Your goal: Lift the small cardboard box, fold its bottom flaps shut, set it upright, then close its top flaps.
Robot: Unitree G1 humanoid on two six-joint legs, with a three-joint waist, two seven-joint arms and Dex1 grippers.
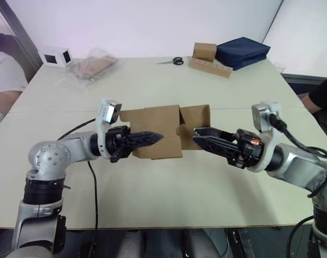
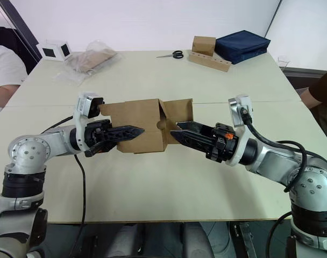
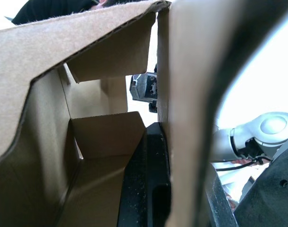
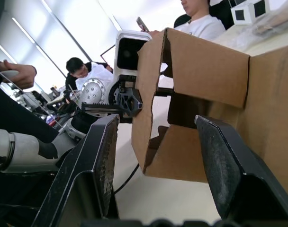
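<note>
Over pale table (image 1: 169, 188): box (image 1: 155, 131) pinched by left gripper (image 1: 144, 138), right gripper (image 1: 206, 141) spread; bottom flaps next

Silver-grey jointed arms carry black cables, white wrist camera blocks, and ridged black jaws on each gripper.

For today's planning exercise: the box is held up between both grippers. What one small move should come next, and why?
Probably the right gripper should nudge forward and press an open flap inward. The left gripper is clamped on a wall of the box, which hangs above the table, while the right gripper's fingers are open at that unfolded end.
</note>
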